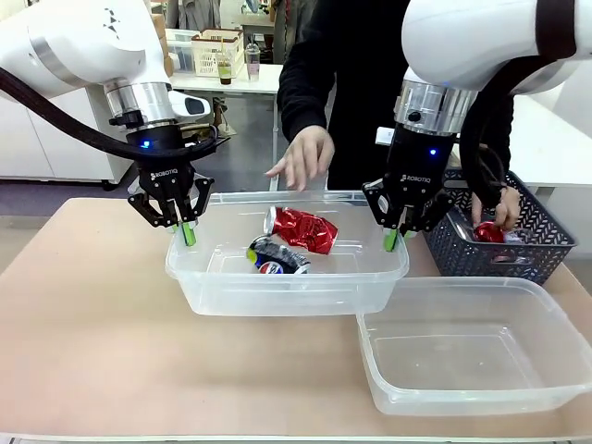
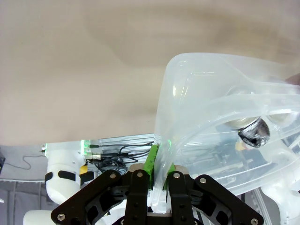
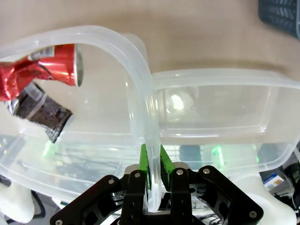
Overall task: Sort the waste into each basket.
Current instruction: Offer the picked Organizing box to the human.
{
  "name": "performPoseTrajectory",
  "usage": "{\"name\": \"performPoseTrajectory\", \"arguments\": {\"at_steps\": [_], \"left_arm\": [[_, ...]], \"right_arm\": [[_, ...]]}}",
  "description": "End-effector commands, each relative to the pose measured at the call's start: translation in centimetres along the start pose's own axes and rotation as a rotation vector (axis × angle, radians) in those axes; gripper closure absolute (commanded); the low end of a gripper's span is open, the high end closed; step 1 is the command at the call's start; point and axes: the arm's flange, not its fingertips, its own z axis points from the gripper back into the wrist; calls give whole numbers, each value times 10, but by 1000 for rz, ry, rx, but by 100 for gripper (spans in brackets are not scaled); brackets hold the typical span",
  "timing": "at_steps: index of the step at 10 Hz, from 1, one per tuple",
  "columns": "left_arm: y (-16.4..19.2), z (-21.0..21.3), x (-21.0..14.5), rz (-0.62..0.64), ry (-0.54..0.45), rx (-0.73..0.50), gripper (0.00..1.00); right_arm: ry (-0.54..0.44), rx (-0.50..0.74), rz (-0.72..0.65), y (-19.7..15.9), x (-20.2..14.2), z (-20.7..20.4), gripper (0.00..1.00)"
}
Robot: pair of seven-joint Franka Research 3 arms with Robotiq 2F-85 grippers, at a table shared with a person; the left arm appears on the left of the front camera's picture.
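You have the can tub [image 1: 287,279] pinched at both short ends. The left gripper [image 1: 185,231] is clenched on the rim at the end toward the worktop's [image 1: 92,324] left edge, and the right gripper [image 1: 396,239] is clenched on the opposite rim. Each wrist view shows a green pad on either side of the thin rolled lip: left gripper [image 2: 159,164], right gripper [image 3: 151,159].

The step looks like a two-arm carry of this tub. Move both arms together and level. The clear wall already bows in the left wrist view [image 2: 211,70], so any pull apart or twist could peel the lip out of a grip. I cannot tell whether its base is clear of the worktop.

The tub sits mid-worktop toward the far edge. It holds a crushed red can [image 1: 303,228] and a darker crushed can [image 1: 275,257], lying loose and touching, so a tilt may slide them. The empty tub [image 1: 388,370] lies at the near right corner, just beside the held one; mind its rim.

A person's hand [image 1: 301,157] hovers past the far rim. Another hand [image 1: 504,208] reaches into the dark lattice basket [image 1: 541,254] at the right edge.
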Motion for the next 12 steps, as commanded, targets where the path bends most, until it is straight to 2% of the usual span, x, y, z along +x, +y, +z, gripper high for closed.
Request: {"name": "performPoseTrajectory", "arguments": {"at_steps": [1,12], "left_arm": [[0,2,-1,0,-5,0,93],[0,2,-1,0,-5,0,93]], "right_arm": [[-1,2,1,0,0,1,90],[-1,2,1,0,0,1,90]]}}
